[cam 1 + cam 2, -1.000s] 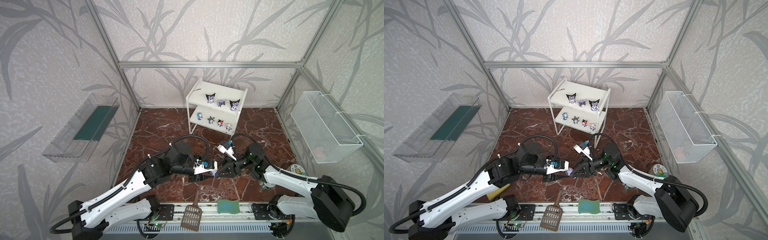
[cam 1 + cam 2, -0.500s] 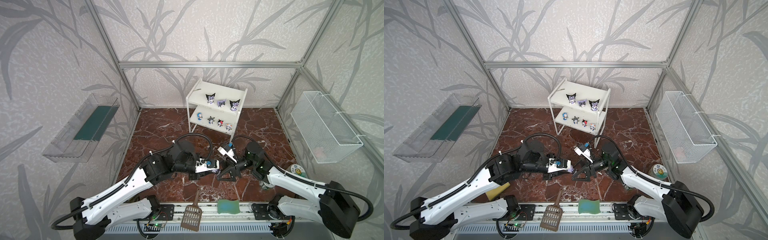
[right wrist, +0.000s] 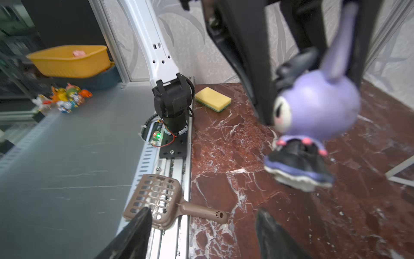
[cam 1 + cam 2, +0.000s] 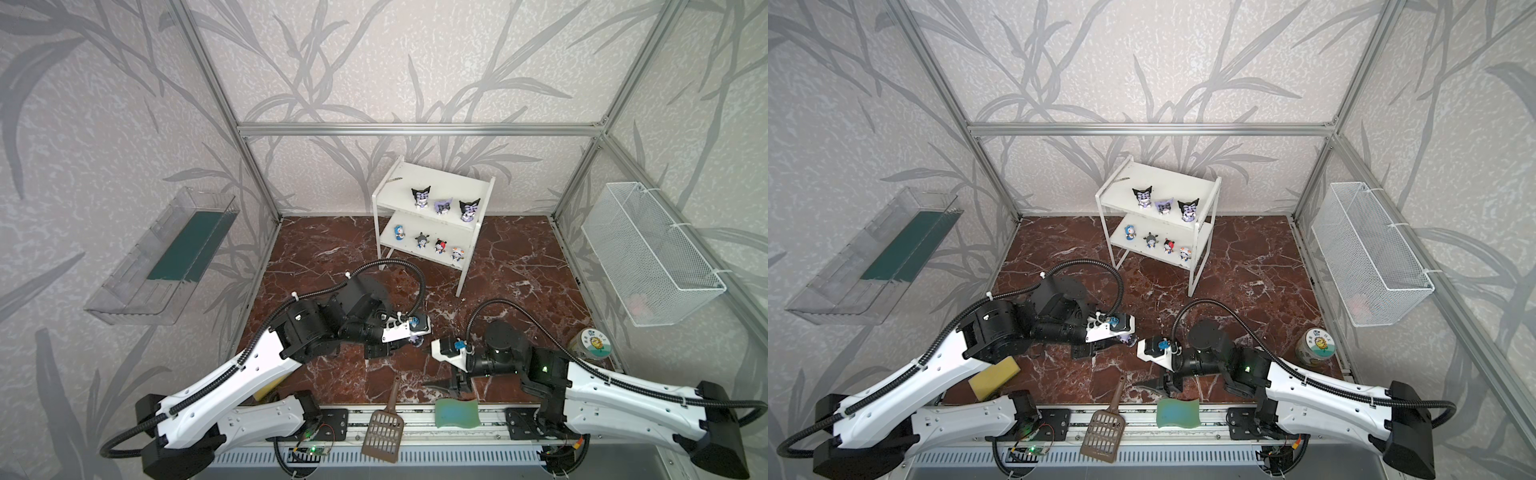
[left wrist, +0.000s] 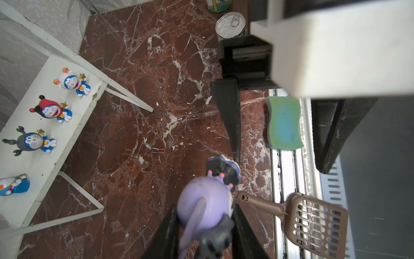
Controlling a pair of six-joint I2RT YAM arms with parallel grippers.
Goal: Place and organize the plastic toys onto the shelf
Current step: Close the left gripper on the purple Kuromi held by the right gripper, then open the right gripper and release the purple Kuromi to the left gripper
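Observation:
A purple plastic toy [image 5: 202, 207] with a long ear hangs above the marble floor, and my left gripper [image 5: 205, 224] is shut on its head; in both top views it shows at the gripper's tip [image 4: 414, 340] [image 4: 1127, 338]. The right wrist view has the same toy [image 3: 313, 107] close up between the left fingers [image 3: 246, 67]. My right gripper [image 3: 203, 212] [image 4: 426, 368] stands open and empty, a little to the right of the toy. The white shelf [image 4: 395, 195] [image 4: 1121, 195] at the back carries three purple-black toys [image 4: 442, 206] on top and several blue ones [image 4: 422, 240] below.
A brown scoop [image 4: 384, 428] and a green wavy sponge [image 4: 457, 413] lie on the front rail. A yellow sponge [image 4: 994, 374] sits at the front left, a tin [image 4: 592, 343] at the right. A wire basket [image 4: 648, 253] and a clear tray [image 4: 162, 257] hang on the side walls.
My right gripper has opened, let go of the purple toy and drawn back toward the front rail. The left gripper has closed on the toy and keeps it.

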